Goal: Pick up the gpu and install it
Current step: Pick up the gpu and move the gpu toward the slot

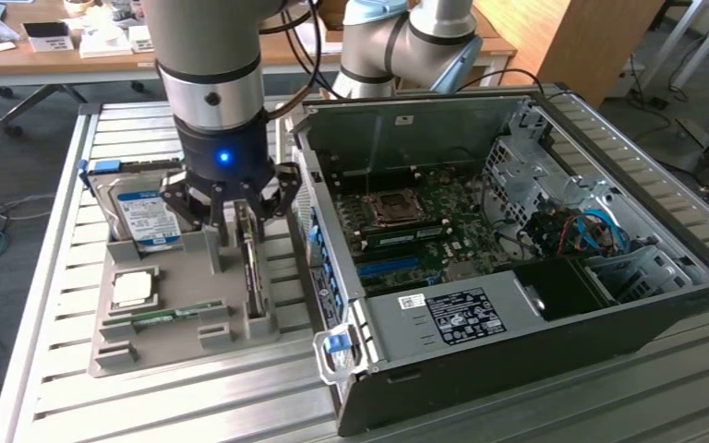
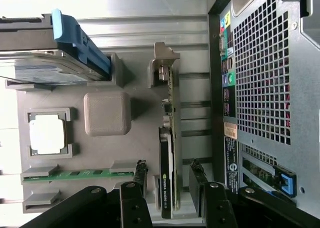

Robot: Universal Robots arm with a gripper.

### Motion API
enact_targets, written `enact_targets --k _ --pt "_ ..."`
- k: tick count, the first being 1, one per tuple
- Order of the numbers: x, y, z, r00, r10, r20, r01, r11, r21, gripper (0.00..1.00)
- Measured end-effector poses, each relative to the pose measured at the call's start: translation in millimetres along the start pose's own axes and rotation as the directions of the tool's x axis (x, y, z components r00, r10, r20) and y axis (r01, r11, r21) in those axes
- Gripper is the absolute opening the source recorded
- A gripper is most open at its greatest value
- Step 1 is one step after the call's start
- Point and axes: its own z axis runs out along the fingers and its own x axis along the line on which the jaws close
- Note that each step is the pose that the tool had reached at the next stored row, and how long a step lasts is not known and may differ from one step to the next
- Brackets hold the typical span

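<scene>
Straddling the gpu [image 2: 168, 188], the 2 fingers [image 2: 141, 172] stand apart, 1 on each face of the card, with a sliver of daylight on either side, so nothing is gripped yet. The card stands on edge in a slot of the grey holder tray [image 1: 163, 355], silver bracket [image 2: 162, 62] at its far end.

From the card, in the exterior view, the hard drive [image 1: 145, 217] leans at 10 o'clock, the processor chip [image 1: 133, 288] lies at 9, and the memory stick [image 1: 176, 314] at 8. The open computer case [image 1: 650, 314] sits at 3, just beside the tray, all on the slatted table [image 1: 47, 406].

To my eye the grasp is the step in hand. It looks best done with the card centred between the fingers, so both pads meet it together and do not shove it sideways in its slot. They should be squared to its faces and low enough to hold the body, not just the top edge.
</scene>
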Motion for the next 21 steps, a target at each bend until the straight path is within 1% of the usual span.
enact_targets --k 21 --pt "0.6 -1.2 26.5 1.0 0.0 -0.0001 0.0 1.0 0.0001 0.47"
